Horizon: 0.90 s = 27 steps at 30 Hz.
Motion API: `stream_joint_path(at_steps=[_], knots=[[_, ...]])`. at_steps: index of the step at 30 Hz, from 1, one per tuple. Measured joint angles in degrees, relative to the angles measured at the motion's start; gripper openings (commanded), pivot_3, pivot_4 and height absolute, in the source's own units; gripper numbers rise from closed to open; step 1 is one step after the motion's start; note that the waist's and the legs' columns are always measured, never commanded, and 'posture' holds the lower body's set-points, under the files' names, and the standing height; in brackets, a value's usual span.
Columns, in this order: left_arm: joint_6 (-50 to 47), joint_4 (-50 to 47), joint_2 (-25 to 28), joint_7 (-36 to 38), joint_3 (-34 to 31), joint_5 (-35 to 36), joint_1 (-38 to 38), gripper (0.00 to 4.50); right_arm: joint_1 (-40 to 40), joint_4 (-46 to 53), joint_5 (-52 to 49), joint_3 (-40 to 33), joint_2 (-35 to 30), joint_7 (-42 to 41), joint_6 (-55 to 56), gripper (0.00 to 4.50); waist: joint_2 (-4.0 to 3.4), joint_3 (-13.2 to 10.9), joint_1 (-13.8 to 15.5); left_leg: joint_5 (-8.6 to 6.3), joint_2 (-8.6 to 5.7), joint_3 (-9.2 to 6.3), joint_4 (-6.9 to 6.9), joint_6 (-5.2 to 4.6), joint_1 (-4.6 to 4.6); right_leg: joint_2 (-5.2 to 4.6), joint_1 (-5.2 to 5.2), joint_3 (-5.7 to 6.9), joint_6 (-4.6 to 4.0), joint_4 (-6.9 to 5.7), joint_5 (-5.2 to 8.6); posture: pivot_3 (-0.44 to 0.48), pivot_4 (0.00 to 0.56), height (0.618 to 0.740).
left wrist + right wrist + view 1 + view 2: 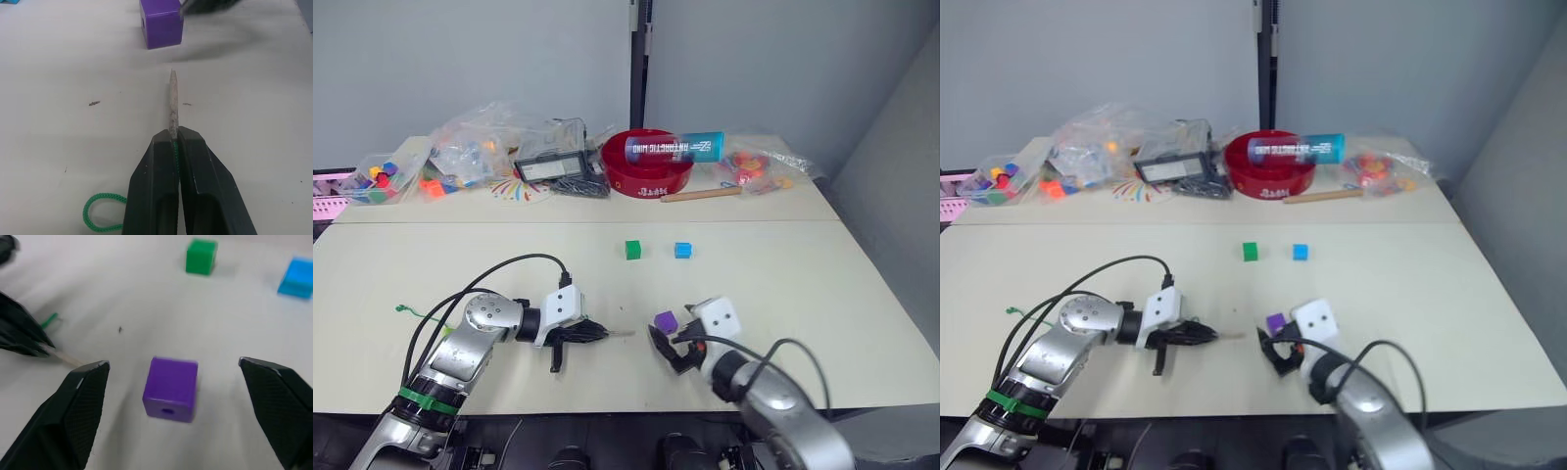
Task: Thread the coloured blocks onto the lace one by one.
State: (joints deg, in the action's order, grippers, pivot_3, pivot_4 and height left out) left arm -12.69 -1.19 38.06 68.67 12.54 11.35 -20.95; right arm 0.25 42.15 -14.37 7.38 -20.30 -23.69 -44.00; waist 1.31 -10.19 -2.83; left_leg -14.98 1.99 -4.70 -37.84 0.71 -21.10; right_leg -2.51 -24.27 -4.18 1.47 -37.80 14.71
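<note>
Left claw (173,147) clenched on the lace (172,105); right claw (173,377) released, straddling the purple block (170,388) on the bench (803,284). Risk: closing off-centre may rotate its hole from the tip.

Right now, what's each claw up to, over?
Left gripper shut on the lace, tip aimed at the purple block. Right gripper open, straddling that block. Nothing in between.
</note>
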Motion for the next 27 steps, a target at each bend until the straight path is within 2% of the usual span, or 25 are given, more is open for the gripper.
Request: stream_joint_path(at_steps=[4,8,9,11,14,18,22,26,27], knots=[[-0.01,-0.10,0.10,-0.27,-0.39,0.01,0.49,0.00,-5.73,-3.47,-9.03,-3.65,-11.28,-16.80,1.66,4.49,0.01,-0.01,-0.04,0.00,-0.01,0.00,0.00,-0.01,0.02,0.00,0.06,0.00,-0.01,0.04,-0.01,0.000,0.150,0.740],[-0.21,-0.55,0.56,-0.18,-0.51,0.11,1.42,0.00,-16.47,-16.65,-10.81,-0.41,-19.26,-35.12,9.84,4.49,0.02,-0.02,-0.07,0.00,0.00,0.01,-0.01,-0.02,0.04,0.00,0.09,0.02,-0.05,0.08,-0.04,0.000,0.150,0.740],[-0.27,-0.60,0.65,-0.16,-0.50,0.12,1.45,0.00,-17.76,-18.67,-10.13,0.57,-19.68,-36.83,11.55,4.49,0.02,-0.02,-0.02,0.00,0.00,0.01,-0.01,-0.02,0.04,0.00,0.08,0.01,-0.06,0.08,-0.05,0.000,0.150,0.740],[-1.06,-1.41,1.03,-0.11,-0.67,0.23,1.74,0.00,-24.15,-30.51,-6.01,5.09,-19.27,-43.93,21.14,4.49,0.02,-0.03,-0.18,0.00,-0.01,0.02,-0.01,-0.02,0.03,-0.01,0.07,0.01,-0.08,0.11,-0.06,0.000,0.150,0.740],[-2.73,-4.07,1.70,-0.20,-0.96,0.54,2.38,0.00,-28.90,-43.02,-0.55,8.77,-18.24,-49.60,33.01,4.49,0.02,-0.03,0.00,-0.01,-0.01,0.03,-0.01,-0.03,-0.02,-0.03,0.04,0.01,-0.08,0.14,-0.07,0.000,0.150,0.740],[-5.53,-7.47,2.57,-0.66,-1.49,1.99,3.54,0.00,-34.06,-56.79,3.26,11.12,-14.62,-53.95,45.28,4.49,0.02,-0.03,0.18,-0.01,-0.01,0.04,-0.02,-0.03,-0.04,-0.07,0.02,0.00,-0.08,0.14,-0.08,0.000,0.150,0.740],[-7.88,-10.75,3.20,-1.34,-1.73,2.58,4.22,0.00,-38.03,-65.96,4.54,11.60,-12.38,-57.46,52.07,4.49,0.01,-0.03,0.21,-0.01,-0.01,0.04,-0.02,-0.03,-0.02,-0.08,0.03,0.00,-0.09,0.11,-0.08,0.000,0.150,0.740],[-9.76,-12.46,3.72,-1.85,-2.22,3.39,4.97,0.00,-38.72,-69.39,4.57,11.53,-11.18,-59.70,54.52,3.35,0.01,-0.04,0.22,-0.01,-0.01,0.03,-0.01,-0.03,-0.01,-0.07,0.03,0.00,-0.09,0.09,-0.08,0.000,0.150,0.740],[-10.31,-13.12,4.24,-1.96,-2.30,3.58,5.15,0.00,-38.72,-70.36,4.59,11.52,-10.97,-60.09,55.25,2.80,0.00,-0.04,0.19,-0.01,-0.01,0.03,-0.01,-0.03,-0.01,-0.07,0.03,0.00,-0.10,0.07,-0.09,0.000,0.150,0.740]])
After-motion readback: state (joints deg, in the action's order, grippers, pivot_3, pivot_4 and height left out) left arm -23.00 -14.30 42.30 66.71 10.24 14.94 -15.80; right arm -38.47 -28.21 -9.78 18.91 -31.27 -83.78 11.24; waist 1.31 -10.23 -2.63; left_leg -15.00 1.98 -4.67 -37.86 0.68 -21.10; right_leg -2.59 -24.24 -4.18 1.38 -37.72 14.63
